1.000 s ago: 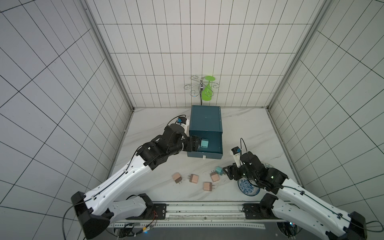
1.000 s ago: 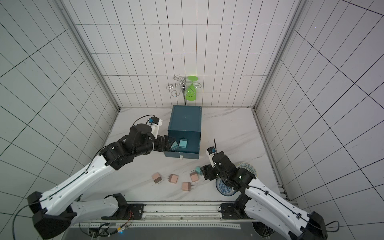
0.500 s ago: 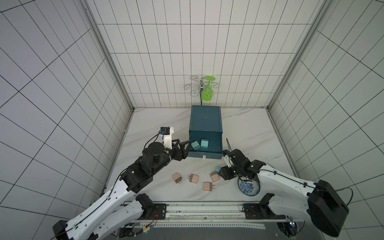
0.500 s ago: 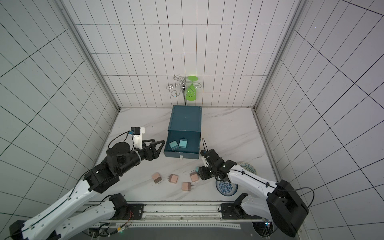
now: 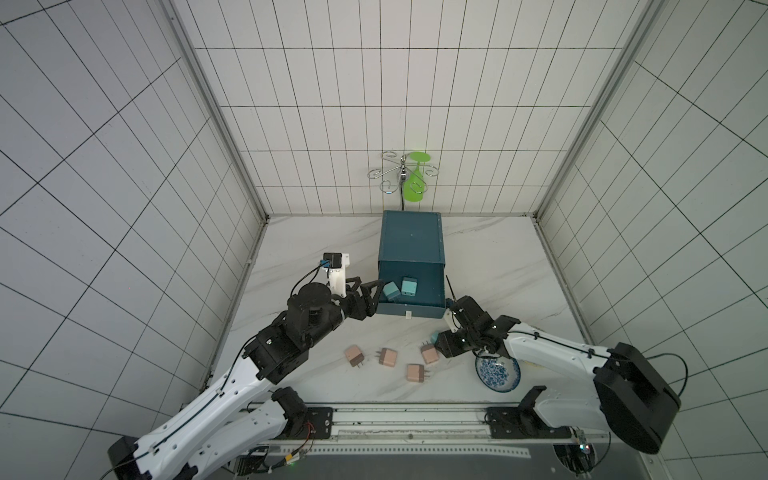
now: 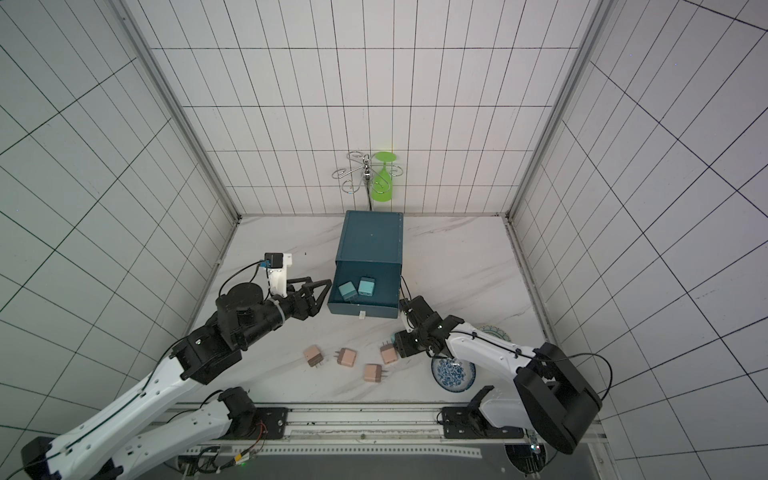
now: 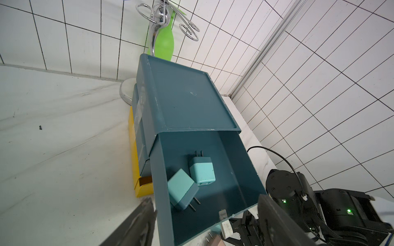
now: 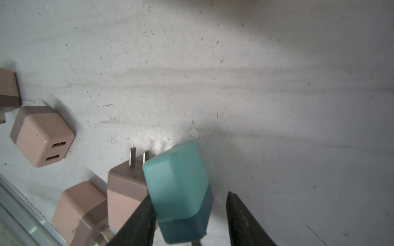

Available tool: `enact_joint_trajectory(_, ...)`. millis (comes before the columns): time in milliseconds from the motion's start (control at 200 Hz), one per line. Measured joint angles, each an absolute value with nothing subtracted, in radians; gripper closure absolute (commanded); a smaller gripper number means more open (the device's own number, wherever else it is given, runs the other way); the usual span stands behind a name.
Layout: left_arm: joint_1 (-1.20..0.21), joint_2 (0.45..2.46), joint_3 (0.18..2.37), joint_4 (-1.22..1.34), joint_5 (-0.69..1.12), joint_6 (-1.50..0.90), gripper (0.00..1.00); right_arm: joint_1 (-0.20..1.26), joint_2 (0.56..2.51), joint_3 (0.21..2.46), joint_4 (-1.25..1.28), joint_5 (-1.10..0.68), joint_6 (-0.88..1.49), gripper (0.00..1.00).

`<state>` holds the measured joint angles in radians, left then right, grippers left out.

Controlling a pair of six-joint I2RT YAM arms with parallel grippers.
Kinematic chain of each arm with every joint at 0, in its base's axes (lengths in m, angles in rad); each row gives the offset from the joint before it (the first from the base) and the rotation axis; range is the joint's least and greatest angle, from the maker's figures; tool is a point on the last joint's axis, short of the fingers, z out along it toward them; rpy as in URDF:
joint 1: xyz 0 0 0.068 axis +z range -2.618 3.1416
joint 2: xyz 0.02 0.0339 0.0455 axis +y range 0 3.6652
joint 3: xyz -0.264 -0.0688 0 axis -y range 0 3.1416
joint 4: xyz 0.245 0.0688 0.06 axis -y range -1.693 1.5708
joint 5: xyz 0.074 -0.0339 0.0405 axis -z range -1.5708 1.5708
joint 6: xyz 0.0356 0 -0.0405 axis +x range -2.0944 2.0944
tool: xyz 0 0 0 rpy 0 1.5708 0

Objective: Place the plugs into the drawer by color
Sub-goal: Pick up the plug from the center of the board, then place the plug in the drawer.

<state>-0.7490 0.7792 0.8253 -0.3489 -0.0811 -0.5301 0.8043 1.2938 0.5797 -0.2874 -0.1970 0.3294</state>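
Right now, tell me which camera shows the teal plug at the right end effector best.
The right wrist view: the teal plug sits large and sharp between the fingers of the right end effector. In both top views only a teal sliver of it shows. The left wrist view looks into the drawer instead.

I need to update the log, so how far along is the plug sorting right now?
Done: two teal plugs lie in the open top drawer. In hand: the right fingers straddle the third teal plug beside a pink one, a gap on one side, so not yet gripped. Left: dropping it in, then all four pink plugs, which lie loose on the table.
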Motion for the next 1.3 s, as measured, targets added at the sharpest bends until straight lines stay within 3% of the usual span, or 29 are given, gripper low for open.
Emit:
enact_joint_trajectory(155,-0.749,0.769,0.825,-0.349,-0.081,-0.530,0.23,0.804,1.294,0.580,-0.267,-0.193,0.325,0.48)
enact_joint_trajectory(290,-0.749,0.772,0.825,-0.349,-0.078,-0.529,0.23,0.804,1.298,0.580,-0.253,-0.191,0.330,0.64)
enact_joint_trajectory(525,-0.749,0.801,0.825,-0.350,-0.073,-0.525,0.23,0.804,1.306,0.580,-0.236,-0.185,0.337,0.81)
enact_joint_trajectory(655,-0.749,0.810,0.826,-0.351,-0.074,-0.522,0.22,0.804,1.250,0.576,-0.268,-0.150,0.361,0.84)
enact_joint_trajectory(979,-0.749,0.884,0.828,-0.351,-0.031,-0.529,0.25,0.804,0.804,0.678,-0.595,-0.001,0.397,0.85)
enact_joint_trajectory(1079,-0.749,0.889,0.828,-0.351,-0.025,-0.537,0.32,0.804,0.806,0.819,-0.694,0.002,0.393,0.92)
enact_joint_trajectory(1299,-0.749,0.918,0.828,-0.350,-0.031,-0.531,0.33,0.866,0.991,1.140,-0.777,0.010,0.365,0.92)
